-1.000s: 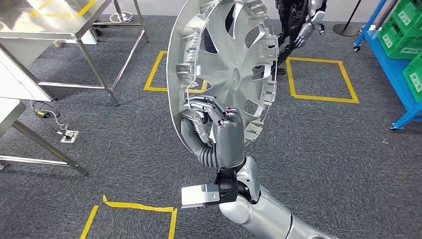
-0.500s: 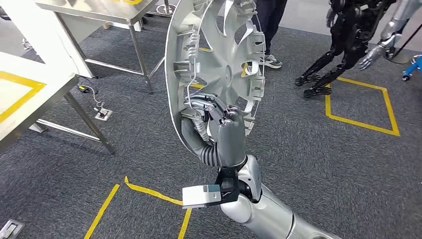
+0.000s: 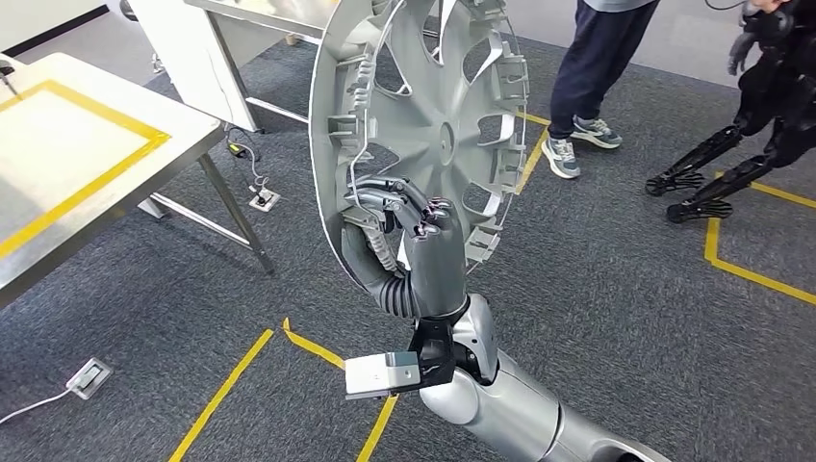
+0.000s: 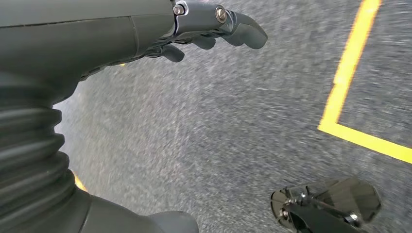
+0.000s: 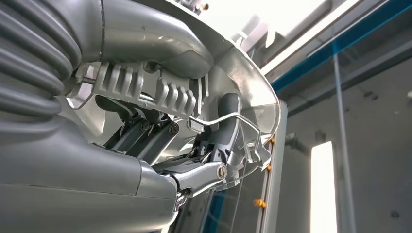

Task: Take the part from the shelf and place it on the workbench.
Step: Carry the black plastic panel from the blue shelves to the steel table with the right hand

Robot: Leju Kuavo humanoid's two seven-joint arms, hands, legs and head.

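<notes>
The part is a large silver wheel cover (image 3: 433, 115), held upright with its ribbed inner side and wire ring facing me. My right hand (image 3: 414, 245) grips its lower rim, thumb on one side and fingers hooked over the edge and wire. In the right wrist view the fingers (image 5: 194, 172) curl around the wheel cover's rim (image 5: 243, 73). The workbench (image 3: 67, 154), a steel table with a yellow tape outline on top, stands at the left. My left hand (image 4: 97, 39) hangs over the grey carpet, fingers loosely extended and holding nothing.
A person's legs (image 3: 587, 87) stand at the back right. A black robot (image 3: 751, 125) is at the far right. A second steel table (image 3: 250, 19) stands behind the workbench. Yellow tape lines (image 3: 308, 346) and a floor socket (image 3: 89, 377) mark the carpet.
The whole picture has shifted as the camera turned left: the workbench top has come into view and closer. My right hand's hold on the wheel cover is unchanged.
</notes>
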